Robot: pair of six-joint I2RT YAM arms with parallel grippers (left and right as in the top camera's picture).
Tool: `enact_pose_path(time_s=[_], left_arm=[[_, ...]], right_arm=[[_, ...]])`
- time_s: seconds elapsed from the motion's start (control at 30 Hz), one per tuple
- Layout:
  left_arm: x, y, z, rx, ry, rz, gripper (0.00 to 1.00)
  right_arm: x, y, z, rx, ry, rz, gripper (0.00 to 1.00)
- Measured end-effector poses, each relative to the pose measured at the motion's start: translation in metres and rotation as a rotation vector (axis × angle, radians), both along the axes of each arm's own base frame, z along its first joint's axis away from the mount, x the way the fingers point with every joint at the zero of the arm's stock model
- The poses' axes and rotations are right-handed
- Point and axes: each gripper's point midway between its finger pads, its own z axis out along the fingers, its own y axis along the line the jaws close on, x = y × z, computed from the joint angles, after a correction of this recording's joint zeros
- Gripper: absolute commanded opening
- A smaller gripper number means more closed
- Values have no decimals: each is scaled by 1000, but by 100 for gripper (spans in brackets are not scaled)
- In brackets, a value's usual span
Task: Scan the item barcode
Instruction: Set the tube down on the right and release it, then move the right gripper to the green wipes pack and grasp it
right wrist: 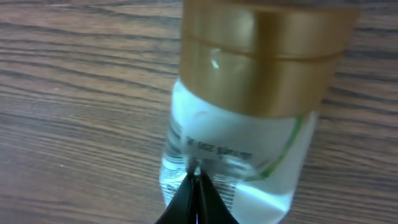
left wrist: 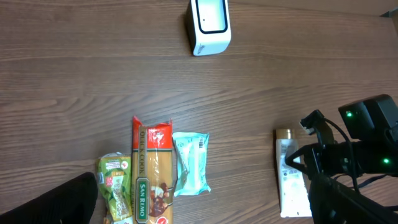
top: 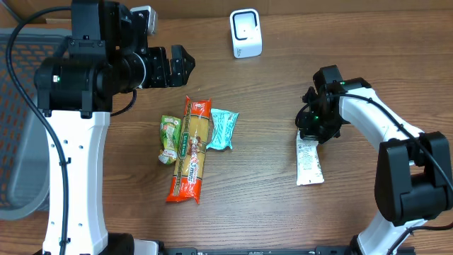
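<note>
Tube [top: 309, 161] lies flat on the bench [top: 269, 212], cap end under the right pincer [right wrist: 196, 179], whose tips are together, touching it. Left pincer [top: 180, 65] stands apart, empty.

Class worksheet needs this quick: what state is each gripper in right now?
Left gripper: open, empty.
Right gripper: shut at the white gold-capped plastic tube; grip unclear.

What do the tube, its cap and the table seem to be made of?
Tube: probably soft plastic, white and glossy, with highlights on its body. Cap: likely plastic with a metallic gold finish, judging by its sheen. Table: wood or wood-look laminate, matte, with visible grain.
</note>
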Motion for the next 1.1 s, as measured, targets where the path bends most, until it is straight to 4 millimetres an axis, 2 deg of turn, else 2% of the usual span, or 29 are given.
enact_pose_path(time_s=[0.17,0.27,0.37,0.43,0.47,0.53,0.6,0.7,0.83,1.0,1.1], left_arm=[[0,0,0,0,0,0,100],[0,0,0,0,0,0,100],[0,0,0,0,1,0,100],[0,0,0,0,1,0,100],[0,0,0,0,0,0,100],[0,0,0,0,0,0,100],[0,0,0,0,0,0,100],[0,0,0,0,0,0,100],[0,0,0,0,0,0,100],[0,0,0,0,0,0,99],[0,0,0,0,0,0,100]], right_arm=[[1,-9,0,-51,-12,3,4],[-5,-13,4,-74,14,29,5],[-9,-14,18,-81,48,49,11],[2,-7,37,-44,25,59,18],[11,-1,48,-14,-3,66,29],[31,18,73,81,-74,77,43],[48,44,95,203,-148,93,47],[53,77,105,291,-196,134,53],[48,125,101,308,-231,157,69],[29,171,74,296,-228,100,70],[16,180,51,304,-190,26,69]])
